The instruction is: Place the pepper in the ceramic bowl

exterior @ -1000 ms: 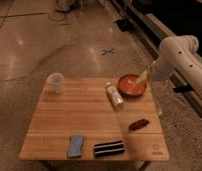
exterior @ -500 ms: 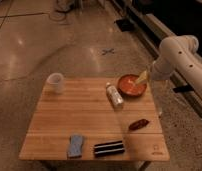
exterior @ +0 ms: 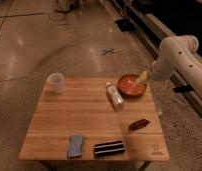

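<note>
The pepper (exterior: 138,124), small, dark red-brown and slightly curved, lies on the wooden table (exterior: 84,120) near its right edge. The ceramic bowl (exterior: 131,85), round and orange-red, sits at the table's far right corner. My gripper (exterior: 142,77) hangs at the end of the white arm (exterior: 179,55), over the bowl's right rim, well behind the pepper. It holds nothing that I can make out.
A small bottle (exterior: 114,95) lies on its side just left of the bowl. A translucent white cup (exterior: 56,83) stands at the far left. A blue cloth-like item (exterior: 75,145) and a black-and-white striped block (exterior: 108,148) lie near the front edge.
</note>
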You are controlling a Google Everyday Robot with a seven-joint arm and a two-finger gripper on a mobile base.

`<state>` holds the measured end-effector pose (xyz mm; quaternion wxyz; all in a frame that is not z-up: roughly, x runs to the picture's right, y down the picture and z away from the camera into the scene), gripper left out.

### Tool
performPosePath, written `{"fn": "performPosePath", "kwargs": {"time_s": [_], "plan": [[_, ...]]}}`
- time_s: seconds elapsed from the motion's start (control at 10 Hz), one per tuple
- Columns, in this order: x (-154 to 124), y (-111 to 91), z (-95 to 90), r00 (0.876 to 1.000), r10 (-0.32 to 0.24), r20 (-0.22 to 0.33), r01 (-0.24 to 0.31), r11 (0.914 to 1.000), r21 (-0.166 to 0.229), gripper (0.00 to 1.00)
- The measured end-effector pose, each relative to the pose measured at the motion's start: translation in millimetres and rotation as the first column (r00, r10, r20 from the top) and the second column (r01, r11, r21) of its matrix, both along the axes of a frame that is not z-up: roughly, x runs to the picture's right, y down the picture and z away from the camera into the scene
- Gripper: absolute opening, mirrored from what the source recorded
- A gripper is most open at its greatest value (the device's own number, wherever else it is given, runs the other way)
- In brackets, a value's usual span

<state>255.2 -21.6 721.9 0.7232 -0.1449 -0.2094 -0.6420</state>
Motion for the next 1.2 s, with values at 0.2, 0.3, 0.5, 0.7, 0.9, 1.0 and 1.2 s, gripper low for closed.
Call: {"fn": "performPosePath", "kwargs": {"time_s": [0.2,0.3,0.5,0.7,0.9,1.0,1.2], "plan": [[0,0,0.1,1.000,0.000,0.000,0.000,1.0000,0.000,0.80],[0,0,0.1,1.000,0.000,0.000,0.000,1.0000,0.000,0.80],[0,0,0.1,1.000,0.000,0.000,0.000,1.0000,0.000,0.80],[0,0,0.1,1.000,0.000,0.000,0.000,1.0000,0.000,0.80],[0,1,0.8,1.000,-0.001,-0.001,0.001,1.0000,-0.002,0.80],[-2,10,5.4,1.000,0.000,-0.005,0.000,0.9999,-0.016,0.80],[-7,37,21.0,1.000,0.008,-0.017,-0.010,0.9982,-0.060,0.80]]}}
